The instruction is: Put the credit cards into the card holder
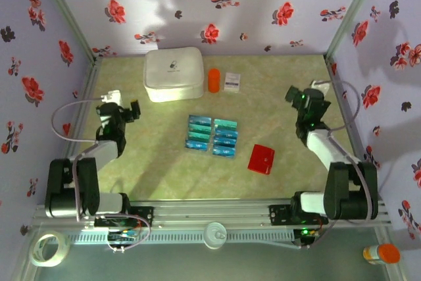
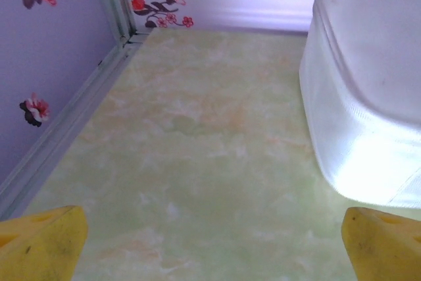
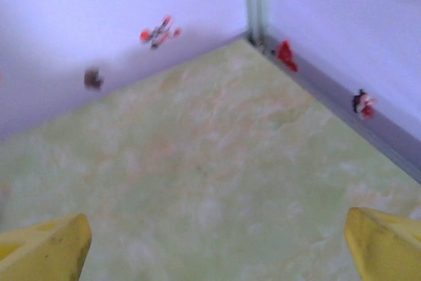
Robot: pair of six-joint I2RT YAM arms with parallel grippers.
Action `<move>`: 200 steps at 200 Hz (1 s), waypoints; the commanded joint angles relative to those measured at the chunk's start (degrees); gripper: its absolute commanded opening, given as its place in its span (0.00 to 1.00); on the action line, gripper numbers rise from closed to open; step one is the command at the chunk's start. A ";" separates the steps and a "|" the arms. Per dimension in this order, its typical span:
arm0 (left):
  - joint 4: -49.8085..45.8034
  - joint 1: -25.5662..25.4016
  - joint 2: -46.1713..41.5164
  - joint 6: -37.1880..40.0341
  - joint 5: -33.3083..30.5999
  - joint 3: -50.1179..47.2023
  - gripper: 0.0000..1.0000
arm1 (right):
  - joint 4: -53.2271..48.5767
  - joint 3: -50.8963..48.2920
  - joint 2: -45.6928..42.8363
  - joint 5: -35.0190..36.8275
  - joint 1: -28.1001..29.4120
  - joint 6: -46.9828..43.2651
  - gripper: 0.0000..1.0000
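At the lower corners of each wrist view, the yellow wedge-shaped fingers (image 2: 46, 238) stand at full spread with nothing between them. The left gripper (image 2: 210, 251) hangs over the bare pale-green marbled table (image 2: 197, 136) beside a large white rounded zip case (image 2: 368, 97) of ribbed fabric. The right gripper (image 3: 214, 251) faces the far right corner, likewise empty. Centre of the table, top view: the credit cards (image 1: 212, 136), about eight small teal-and-blue rectangles, lie flat in two columns packed close together, well apart from both grippers. Just to their right, nearer the bases, lies the card holder (image 1: 261, 159), a small bright-red square wallet, apparently closed and flat. Judged handling: the cards are light, stiff, thin and probably slick, with no height to pinch, so a fingertip would likely have to catch a long edge or slide one card clear of its neighbours. The wallet looks soft and liable to shift, so it may need steadying. Behind the cards stand an orange cylinder (image 1: 214, 80) and a small white printed packet (image 1: 232, 81).
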 commanded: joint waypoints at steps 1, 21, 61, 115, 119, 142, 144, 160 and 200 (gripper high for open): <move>-16.69 0.25 -5.42 -9.28 -1.78 5.84 1.00 | -18.15 5.94 -3.19 -2.78 -1.04 9.47 0.99; -33.17 -0.69 -8.34 -19.68 -1.70 12.70 1.00 | -20.07 8.51 -5.02 -19.85 -0.41 7.47 0.99; -48.40 -9.32 -9.78 -28.72 -3.26 14.57 1.00 | -32.10 10.52 -8.26 -22.28 13.54 4.50 0.93; -50.34 -22.23 -8.82 -33.65 -12.19 7.49 1.00 | -39.35 2.71 -7.38 -5.89 42.45 5.79 0.92; -50.18 -22.91 -8.23 -33.61 -12.24 7.32 1.00 | -39.52 2.45 -6.52 -4.88 44.28 6.19 0.92; -50.33 -25.88 -4.22 -33.28 -12.86 7.53 1.00 | -40.26 2.05 -1.65 0.56 52.64 8.20 0.92; -50.32 -26.08 -3.92 -33.16 -12.86 7.59 1.00 | -40.26 2.11 -1.16 0.66 53.26 8.29 0.92; -49.72 -27.90 -1.19 -32.55 -12.95 8.38 1.00 | -40.84 3.00 2.79 4.82 57.29 8.70 0.92; -48.35 -30.85 4.47 -32.36 -13.09 10.61 1.00 | -42.19 5.05 9.70 11.01 61.60 7.96 0.97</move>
